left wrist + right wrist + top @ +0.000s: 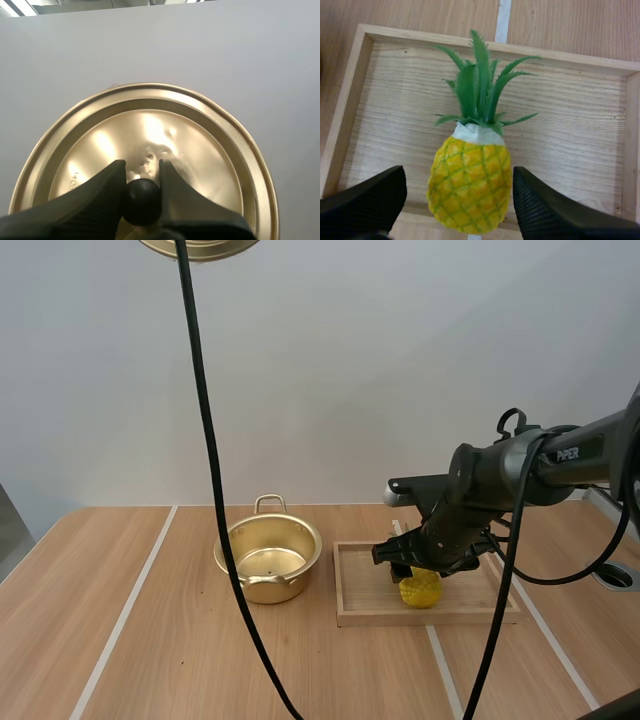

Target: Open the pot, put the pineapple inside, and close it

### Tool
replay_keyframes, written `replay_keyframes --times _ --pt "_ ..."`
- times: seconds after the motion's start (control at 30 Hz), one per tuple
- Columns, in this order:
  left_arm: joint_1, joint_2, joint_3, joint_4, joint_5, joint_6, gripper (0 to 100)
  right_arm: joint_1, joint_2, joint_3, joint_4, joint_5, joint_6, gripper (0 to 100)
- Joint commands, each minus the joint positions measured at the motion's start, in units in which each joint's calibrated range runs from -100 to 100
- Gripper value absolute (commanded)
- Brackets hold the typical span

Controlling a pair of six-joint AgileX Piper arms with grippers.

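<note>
Right end effector (457,200) hangs wide open, a finger on either side of the pineapple (470,192), which lies in the wooden tray (350,100) on the tabletop (150,640). The pot (268,558) sits uncovered just beside the tray. High view barely catches the lid (200,150), but the left wrist view shows the left end effector (142,172) clamped on its knob (142,202), way up high.

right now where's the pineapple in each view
high view: pineapple in the wooden tray, right of the pot, under the right gripper.
right wrist view: on the wooden tray, right gripper open either side of it.
left wrist view: faces the lid instead.
shared landmark: the wooden tray.
</note>
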State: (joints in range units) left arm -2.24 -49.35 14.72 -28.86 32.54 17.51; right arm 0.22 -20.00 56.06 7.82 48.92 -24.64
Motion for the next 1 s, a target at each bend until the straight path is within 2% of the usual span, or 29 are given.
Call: replay_keyframes --times 0.0,0.73,0.77,0.8,0.9,0.93,0.97 --pt "0.01 -0.4 -0.6 -1.3 -0.6 -0.2 0 0.1 0.6 0.2 0.0 -1.5 -0.5 100" --pt "0.01 -0.4 -0.6 -1.3 -0.8 -0.2 0 0.1 8.9 0.2 -0.1 -6.0 -0.7 98" --pt "0.01 -0.4 -0.6 -1.3 -0.8 -0.2 0 0.1 8.9 0.2 -0.1 -6.2 -0.7 85" --pt "0.01 -0.4 -0.6 -1.3 -0.8 -0.2 0 0.1 8.9 0.2 -0.1 -6.8 -0.7 67" --pt "0.01 -0.4 -0.6 -1.3 -0.8 -0.2 0 0.1 8.9 0.2 -0.1 -7.6 -0.7 7" --pt "0.01 -0.4 -0.6 -1.3 -0.8 -0.2 0 0.1 8.9 0.2 0.0 -7.9 -0.7 0" --pt "0.01 -0.4 -0.6 -1.3 -0.8 -0.2 0 0.1 8.9 0.2 0.0 -8.1 -0.7 0"
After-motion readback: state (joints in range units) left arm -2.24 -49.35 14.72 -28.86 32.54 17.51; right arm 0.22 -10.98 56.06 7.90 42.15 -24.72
